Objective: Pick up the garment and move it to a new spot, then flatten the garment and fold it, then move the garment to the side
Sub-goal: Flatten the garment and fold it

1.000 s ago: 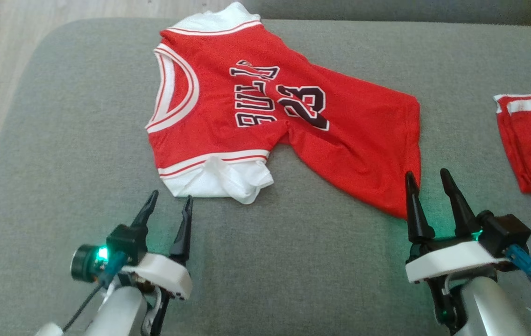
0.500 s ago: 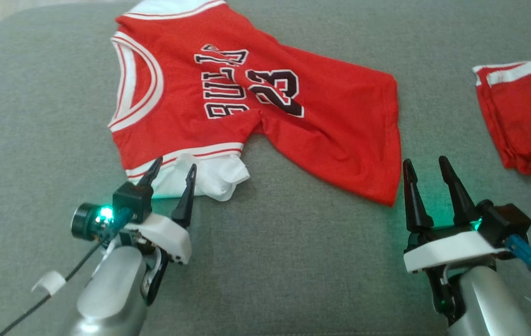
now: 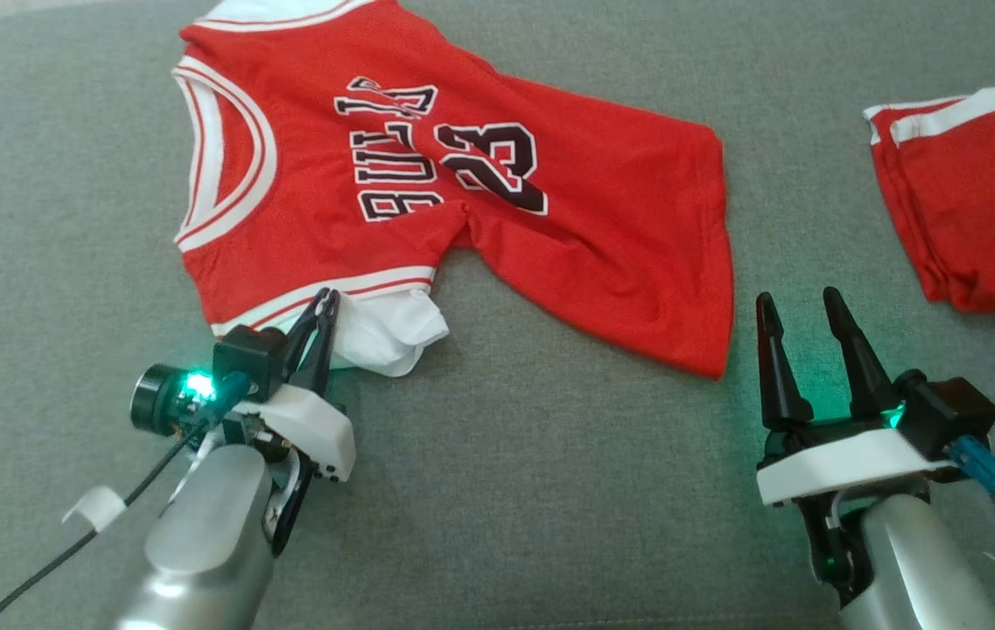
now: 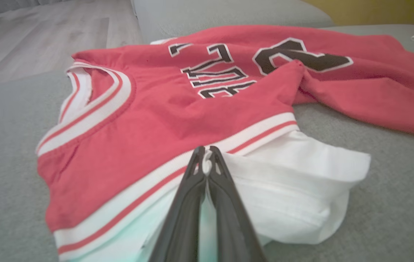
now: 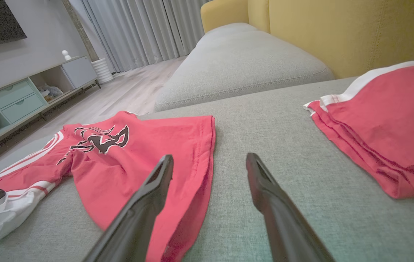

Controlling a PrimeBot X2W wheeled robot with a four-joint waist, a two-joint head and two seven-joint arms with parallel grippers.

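A: Since the earlier frame, the left gripper (image 3: pixel 325 299) has advanced onto the near armhole of the red soft-knit basketball jersey (image 3: pixel 602 254), which has white-and-red striped bands and black block lettering. Its long dark tapered fingers, spread before, are now pressed together. The whole head view slid as well: camera, not cloth.

B: Gripping anything?

A: Yes. Left wrist view: the tips meet on the striped band with a sliver of white fabric caught between them. Below the band is a bunched white undersleeve (image 3: pixel 392 328) in soft rounded folds.

B: How does the jersey lie?

A: On the grey coarse-woven sofa cushion (image 3: pixel 550 490), toward the robot's left. Mostly flat, neck hole to the left, hem to the right. One deep crease runs in from the near edge, under the number. The hem edge is straight and stitched.

B: Right side?

A: The right gripper (image 3: pixel 798 296) hangs just beside the hem's near corner, fingers wide apart, nothing between them.

B: Beyond?

A: A second red garment with a white band (image 3: pixel 970 219), folded in layers, well apart at the cushion's right. Right wrist view: a mustard-yellow upholstered backrest (image 5: pixel 338 32) behind it, and a pale wood-plank floor (image 5: pixel 126 91).
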